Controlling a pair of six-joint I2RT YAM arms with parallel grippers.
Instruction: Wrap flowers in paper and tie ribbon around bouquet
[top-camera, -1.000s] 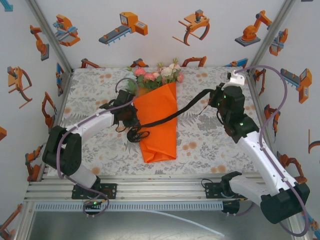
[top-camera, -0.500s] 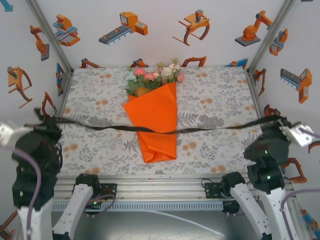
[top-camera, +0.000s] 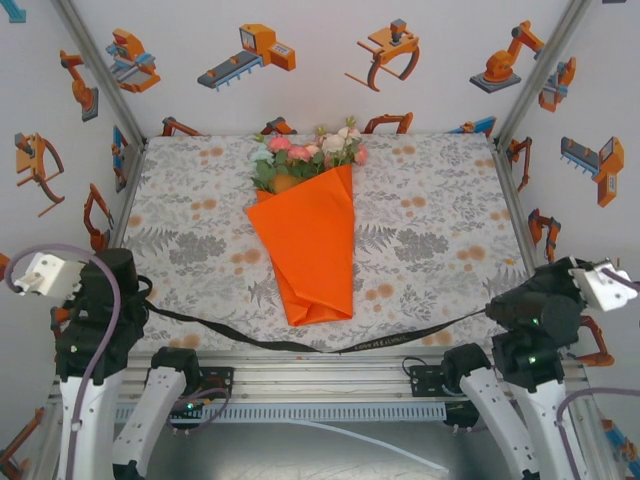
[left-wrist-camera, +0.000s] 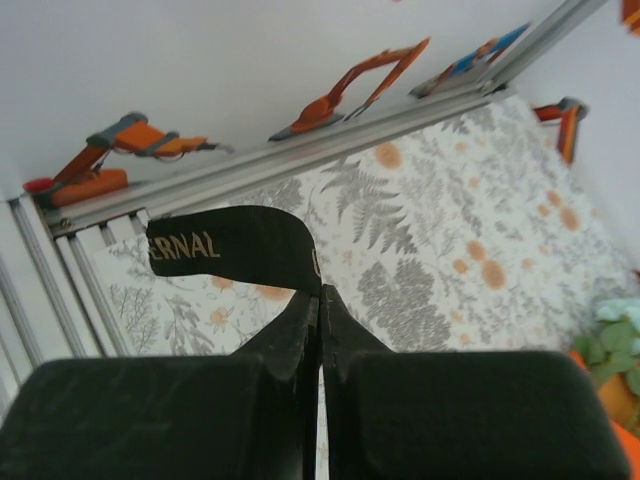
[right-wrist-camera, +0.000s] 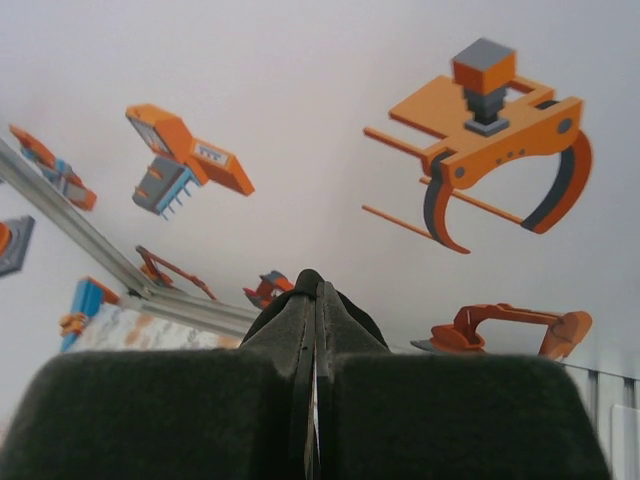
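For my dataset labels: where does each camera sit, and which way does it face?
Top external: high behind the bases, facing down on the bouquet; both arms show.
Left wrist: faces across the tablecloth; left gripper shut on the ribbon.
Right wrist: faces up at the stickered wall; right gripper shut.
Shared: ribbon, in top and left wrist.

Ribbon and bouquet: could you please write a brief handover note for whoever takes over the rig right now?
Left pincer: shut on one end of the ribbon.
Right pincer: shut on the other end.
The ribbon sags along the table's near edge, in front of the bouquet, not around it.
Done: flowers wrapped in the paper.
To do: loop the ribbon round the bouquet and tie it.
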